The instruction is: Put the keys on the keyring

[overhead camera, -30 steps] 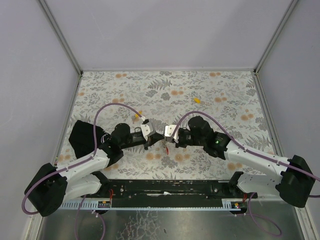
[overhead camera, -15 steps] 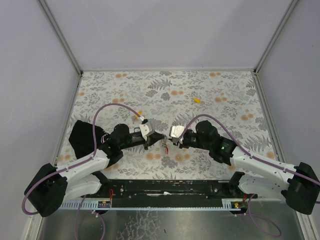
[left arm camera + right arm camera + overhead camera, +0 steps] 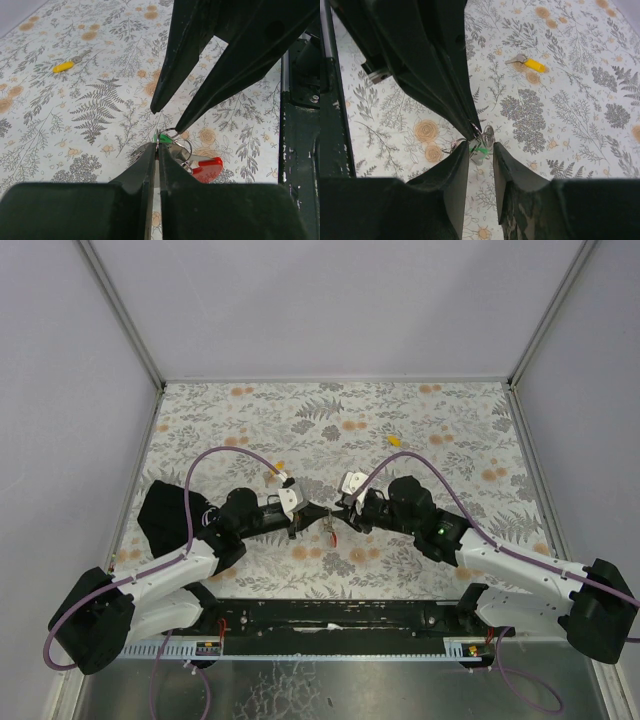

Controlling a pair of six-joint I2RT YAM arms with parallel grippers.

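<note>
Facing tip to tip near the middle of the tabletop's near edge, the left gripper (image 3: 156, 146) is shown clenched on the keyring (image 3: 202, 169), with the right gripper (image 3: 165, 119) released, parted about the adjoining green key (image 3: 162, 137).

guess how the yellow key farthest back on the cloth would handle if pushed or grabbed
Lying flat on the cloth, the yellow key would probably slide, not roll, if pushed. It looks tiny beside the right tool, so likely light and easily flicked away. Being flat, it may offer little to pinch.
</note>
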